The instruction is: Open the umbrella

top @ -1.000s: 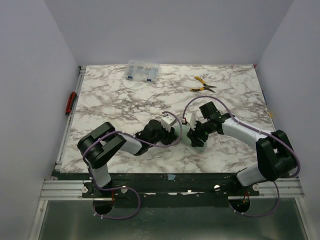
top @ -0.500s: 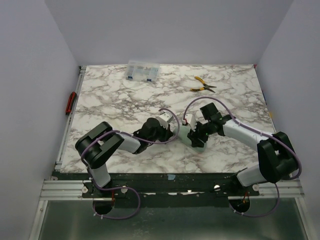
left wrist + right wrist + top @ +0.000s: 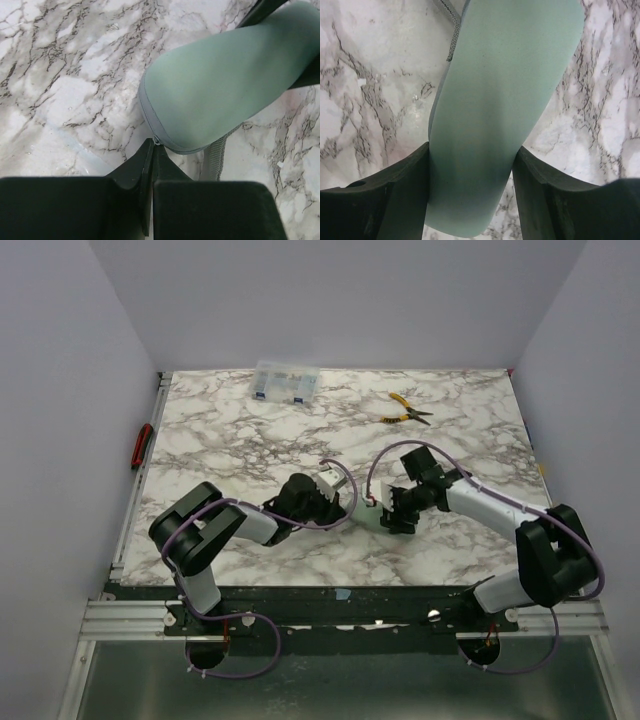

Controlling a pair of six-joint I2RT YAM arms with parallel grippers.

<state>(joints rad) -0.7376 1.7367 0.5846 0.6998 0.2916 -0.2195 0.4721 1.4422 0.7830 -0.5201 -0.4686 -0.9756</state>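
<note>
So the umbrella (image 3: pixel 368 512) is folded up and lying flat on the marble table (image 3: pixel 220 440). It's nearer the arm bases than the yellow-handled pliers (image 3: pixel 405 410) and a bit left of them, roughly mid-table. In the wrist views its outside reads as a smooth pale green with a grey seam around the rounded end.

The right gripper (image 3: pixel 470 160) is clamped on it. One black finger (image 3: pixel 410 185) presses each side of the body and the fabric fills the gap between them. A bit of grey woven strap (image 3: pixel 447 12) pokes out beside the far end in that view.

The left gripper (image 3: pixel 152 147) comes in from the opposite side, so it's further left of the pliers than the right one. Its jaws are clenched fully together, with the tips right up against the seam at the umbrella's rounded end. There's some tiny bit right at the tips, but I honestly can't tell if they've pinched anything. The strap hangs just beside them.

The clear plastic compartment box (image 3: pixel 287 381) sits left of the pliers along the far edge of the table, well apart from the umbrella.
</note>
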